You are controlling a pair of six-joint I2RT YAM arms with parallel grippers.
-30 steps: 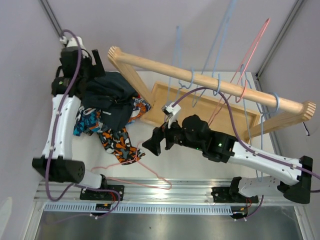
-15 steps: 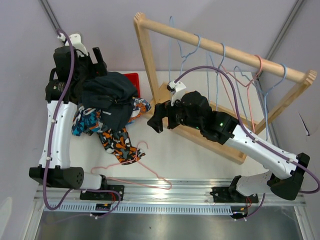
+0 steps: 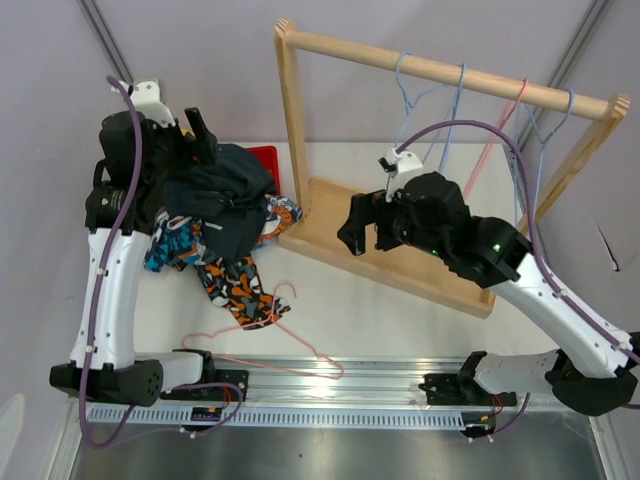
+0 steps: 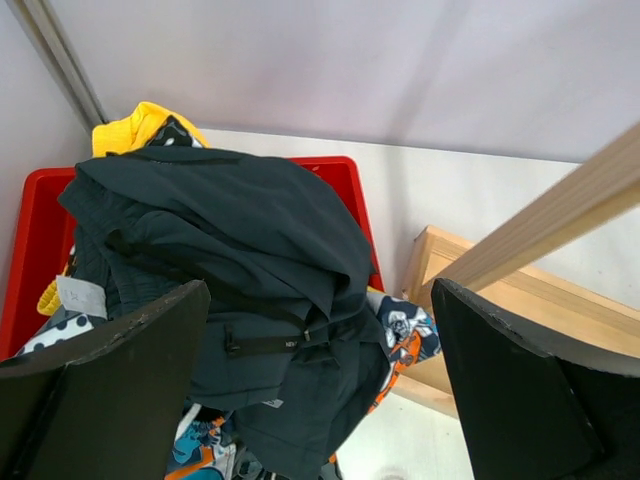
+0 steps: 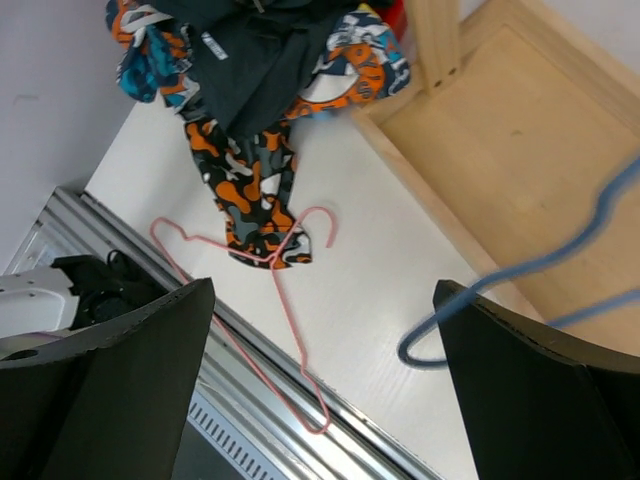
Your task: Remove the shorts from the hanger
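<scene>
Shorts lie in a pile at the table's left, over a red bin. Dark shorts lie on top, also in the left wrist view, with yellow shorts behind them. Patterned shorts trail forward, and their end touches a pink hanger lying flat on the table; the right wrist view shows both the shorts and the hanger. My left gripper hangs open and empty above the pile. My right gripper is open and empty, in the air beside the rack.
A wooden rack stands upright on its tray base at the back right, with several empty blue and pink wire hangers on its rail. A blue hanger loop hangs close to my right finger. A metal rail runs along the near edge.
The rack has gone from tilting forward to standing upright. My right arm has moved right and up beside it. My left arm has risen a little. The pile has not moved.
</scene>
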